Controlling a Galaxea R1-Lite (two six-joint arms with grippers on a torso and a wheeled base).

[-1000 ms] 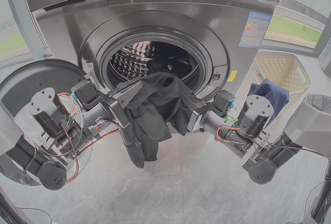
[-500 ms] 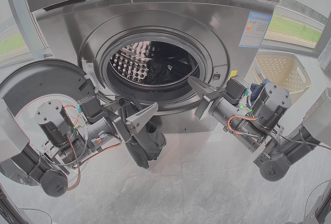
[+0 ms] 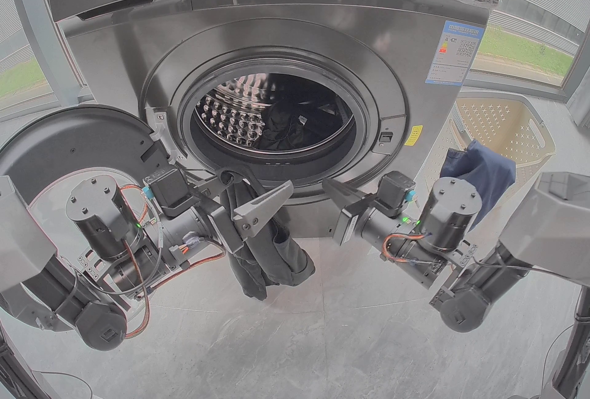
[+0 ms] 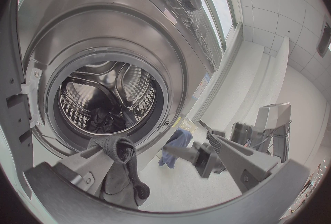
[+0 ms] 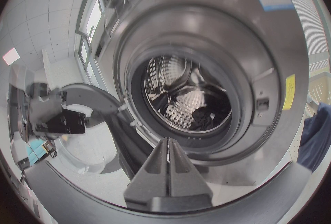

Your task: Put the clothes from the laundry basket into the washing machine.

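Grey floor tiles (image 3: 344, 326) run up to the washing machine (image 3: 369, 37), whose round door (image 3: 67, 142) stands open to the left, with dark clothes (image 3: 283, 123) lying low in the drum (image 3: 233, 111). Just below the drum's lip, the left gripper (image 3: 259, 185) has its 2 fingers spread wide. A black garment (image 3: 270, 246) is merely hooked over 1 of them and hangs limp toward the floor, pinched by nothing. To its right, the right gripper (image 5: 168, 143) has its fingers pressed together and carries nothing. At the far right, a blue garment (image 3: 485, 169) is draped over the near rim of the laundry basket (image 3: 522, 123). Both pieces look light, soft and shapeless, so they are likely to slide off a bare finger. A firm pinch on a bunched fold near the top of the black cloth would probably hold best, with the trailing end lifted over the lip.
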